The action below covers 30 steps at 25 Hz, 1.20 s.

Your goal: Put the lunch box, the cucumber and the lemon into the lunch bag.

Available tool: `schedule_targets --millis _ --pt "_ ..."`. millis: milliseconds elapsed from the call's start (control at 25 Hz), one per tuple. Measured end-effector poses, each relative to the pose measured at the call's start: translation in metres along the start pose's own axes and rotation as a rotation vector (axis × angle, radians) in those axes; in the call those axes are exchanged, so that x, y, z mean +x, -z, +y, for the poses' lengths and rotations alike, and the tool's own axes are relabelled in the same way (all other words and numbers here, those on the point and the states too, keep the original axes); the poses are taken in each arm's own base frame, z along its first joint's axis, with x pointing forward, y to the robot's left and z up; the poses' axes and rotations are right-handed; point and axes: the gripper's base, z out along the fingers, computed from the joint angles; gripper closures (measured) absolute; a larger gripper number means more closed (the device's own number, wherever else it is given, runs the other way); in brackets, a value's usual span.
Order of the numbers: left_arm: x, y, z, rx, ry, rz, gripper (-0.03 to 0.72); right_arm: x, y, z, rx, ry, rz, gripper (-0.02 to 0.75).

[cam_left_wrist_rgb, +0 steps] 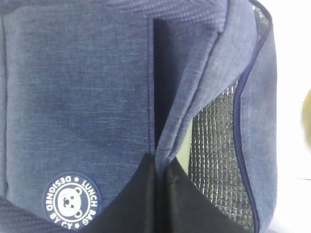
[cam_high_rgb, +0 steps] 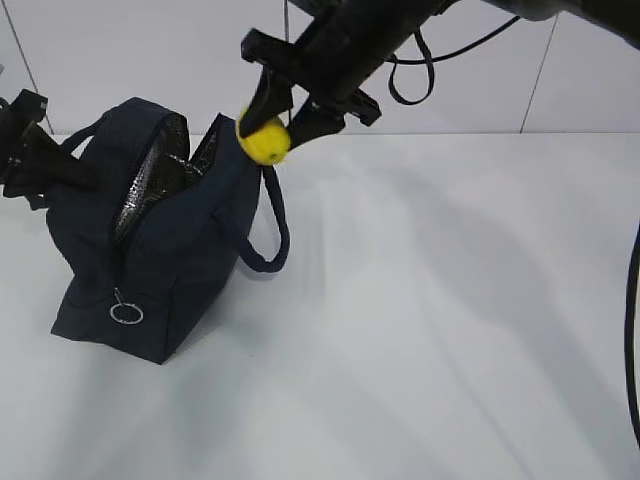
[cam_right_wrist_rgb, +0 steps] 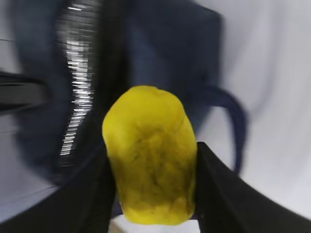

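The navy lunch bag [cam_high_rgb: 160, 250] stands open at the left of the white table, foil lining [cam_high_rgb: 150, 180] showing. My right gripper [cam_high_rgb: 275, 128] is shut on the yellow lemon [cam_high_rgb: 265, 141] and holds it in the air just above the bag's right rim. The right wrist view shows the lemon [cam_right_wrist_rgb: 150, 155] squeezed between both black fingers, with the bag [cam_right_wrist_rgb: 160, 53] blurred behind. My left gripper [cam_left_wrist_rgb: 159, 167] is shut on the bag's fabric edge [cam_left_wrist_rgb: 167, 145], beside the round white logo [cam_left_wrist_rgb: 71, 200]. A pale green sliver [cam_left_wrist_rgb: 184, 145] shows inside the bag. The cucumber is out of view.
The bag's zipper ring pull [cam_high_rgb: 126, 313] hangs at its front corner, and one loop handle [cam_high_rgb: 270, 225] droops to the right. White table surface [cam_high_rgb: 450, 330] stretches to the right of the bag. A white wall stands behind.
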Motion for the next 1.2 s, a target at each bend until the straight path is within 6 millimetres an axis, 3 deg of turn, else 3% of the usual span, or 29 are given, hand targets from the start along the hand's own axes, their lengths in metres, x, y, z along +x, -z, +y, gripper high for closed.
schedule_targets --millis 200,480,640,840,1200 --pt "0.000 0.000 -0.001 0.009 0.006 -0.004 0.696 0.001 0.001 0.019 -0.160 -0.011 0.004 0.381" --pt "-0.001 0.000 -0.001 0.014 0.011 -0.009 0.696 0.012 -0.035 0.044 -0.194 0.026 0.034 0.381" --pt "-0.001 0.000 -0.002 0.017 0.011 -0.006 0.696 0.007 -0.040 0.054 -0.199 0.034 -0.059 0.377" --pt "0.000 0.000 -0.002 0.021 0.010 -0.001 0.696 0.001 -0.046 0.052 -0.195 0.023 -0.128 0.348" --pt "0.000 0.000 -0.002 0.024 0.010 0.002 0.696 0.006 -0.075 0.032 -0.147 -0.017 -0.051 0.281"
